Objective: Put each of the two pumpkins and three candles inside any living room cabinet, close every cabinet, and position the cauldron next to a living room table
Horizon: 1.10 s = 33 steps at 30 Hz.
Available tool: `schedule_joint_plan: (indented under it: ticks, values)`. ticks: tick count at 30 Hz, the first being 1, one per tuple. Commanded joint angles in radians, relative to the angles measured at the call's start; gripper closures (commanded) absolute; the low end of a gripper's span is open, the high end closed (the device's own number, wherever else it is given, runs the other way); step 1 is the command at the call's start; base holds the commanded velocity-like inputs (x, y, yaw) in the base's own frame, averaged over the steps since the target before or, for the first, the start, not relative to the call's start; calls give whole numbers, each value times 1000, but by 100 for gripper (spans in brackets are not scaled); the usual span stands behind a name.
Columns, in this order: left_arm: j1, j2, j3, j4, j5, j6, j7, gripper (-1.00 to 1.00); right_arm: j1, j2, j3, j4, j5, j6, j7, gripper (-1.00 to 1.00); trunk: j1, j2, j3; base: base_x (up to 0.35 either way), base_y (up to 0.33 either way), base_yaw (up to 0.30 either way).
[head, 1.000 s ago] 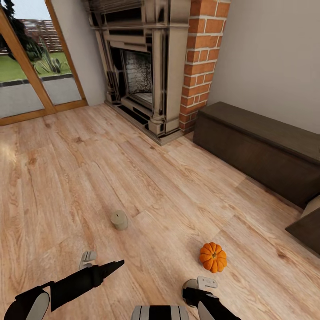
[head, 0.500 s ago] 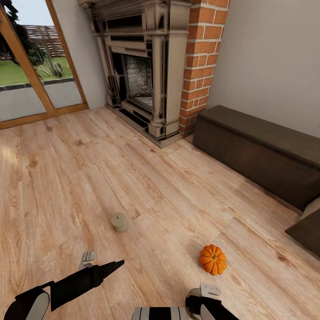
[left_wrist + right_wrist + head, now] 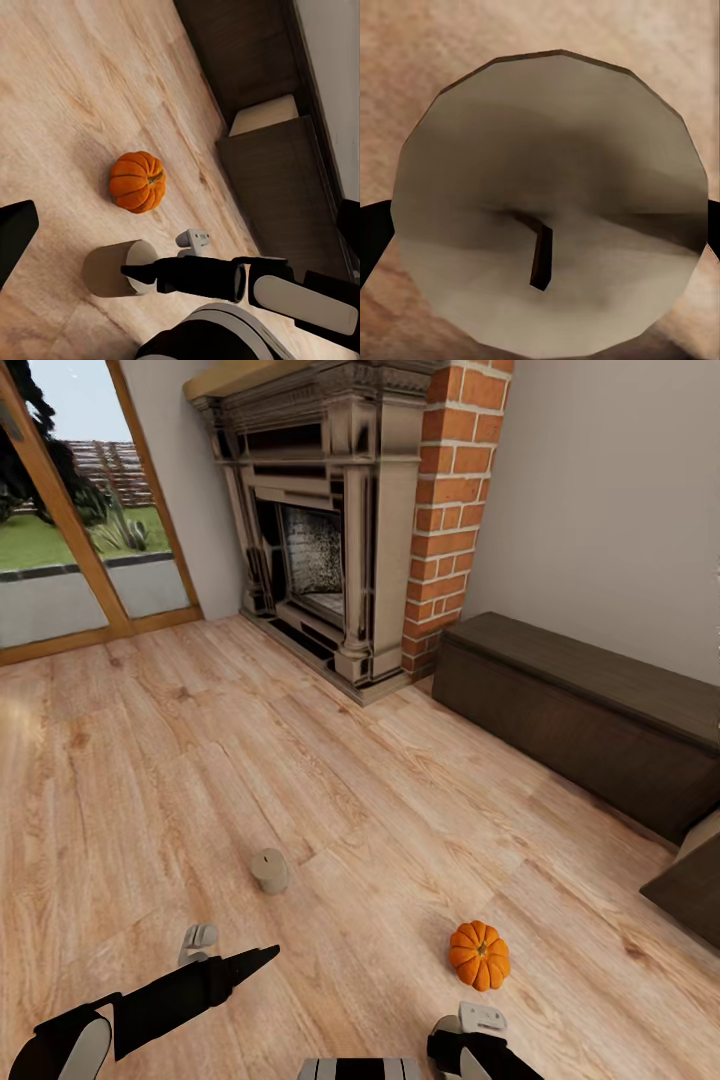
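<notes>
Right gripper (image 3: 470,1028), its dark fingertips closed on either side, has the stubby candle in its grip.

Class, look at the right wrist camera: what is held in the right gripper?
A candle, seen end-on with its dark wick up, held in the gripper above the wood floor. The floor beneath the candle is bare.

pumpkin (image 3: 479,954) shared by head, left wrist
</notes>
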Motion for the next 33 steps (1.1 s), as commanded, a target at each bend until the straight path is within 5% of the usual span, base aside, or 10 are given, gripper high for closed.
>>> schedule_joint_plan:
  ticks: [1, 19, 33]
  values:
    - [0, 0, 1, 0, 2, 5, -2, -100, 0, -1, 8, -2, -10, 5, -9, 100, 0, 0, -1, 0, 0, 0]
    - [0, 0, 1, 3, -3, 5, -2, -100, 0, -10, 10, -2, -10, 4, -8, 100, -2, 1, 15, 0, 0, 0]
    - [-2, 0, 1, 4, -5, 5, -2, -100, 0, -13, 10, -2, -9, 4, -7, 100, -6, 3, 50, 0, 0, 0]
